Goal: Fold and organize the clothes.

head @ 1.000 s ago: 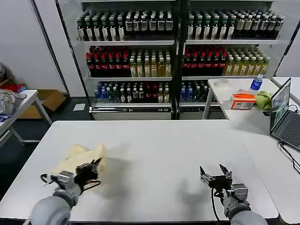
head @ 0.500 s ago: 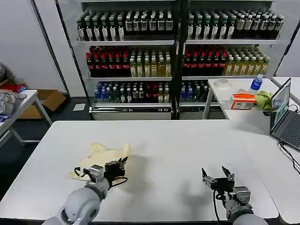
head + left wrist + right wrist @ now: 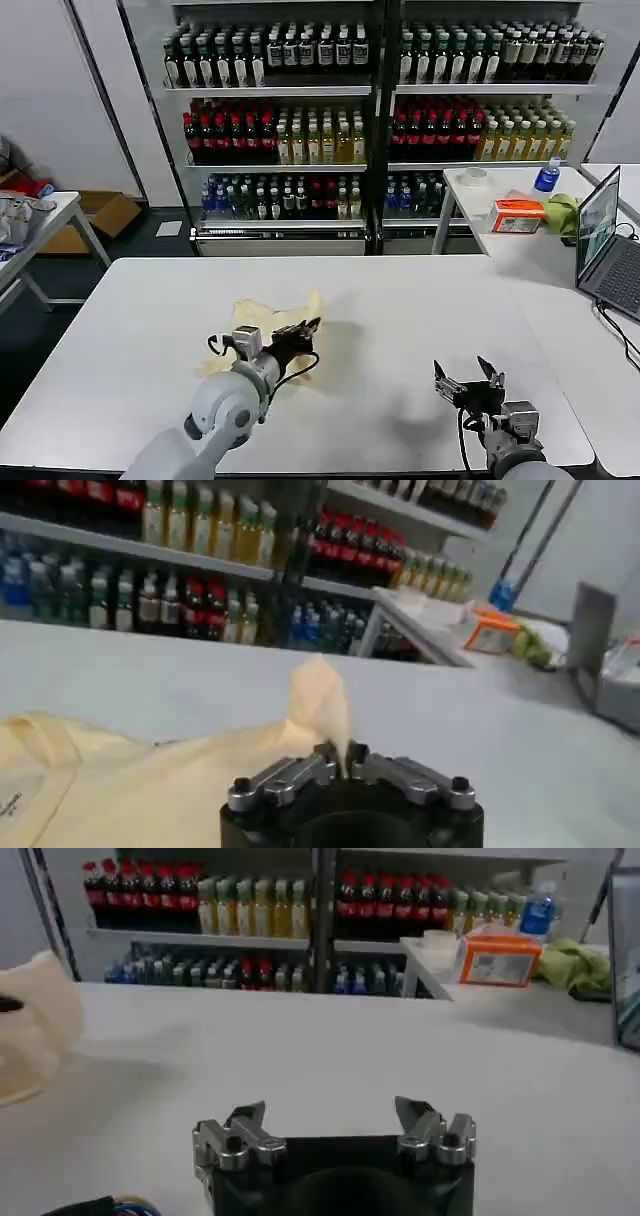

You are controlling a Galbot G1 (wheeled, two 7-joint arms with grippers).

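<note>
Cream T-shirt (image 3: 262, 318) is lying bunched on the white table (image 3: 400, 300), left of its middle, with one pointed fold standing up. Just nearer the robot, the left gripper (image 3: 300, 331) is pinching that raised fold, its fingers (image 3: 310, 768) pressed together on the fabric. Well apart at the near right edge, the right gripper (image 3: 468, 378) is apparently hovering just above the table, fingers (image 3: 247, 1120) spread wide around nothing.

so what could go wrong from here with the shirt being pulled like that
The left gripper pinches only a thin peak of the cream T-shirt, so the fabric could slip free. The rest trails bunched on the white table, so it may end up crumpled rather than flat. The right gripper waits open, apart from the cloth, so nothing steadies the other end.
</note>
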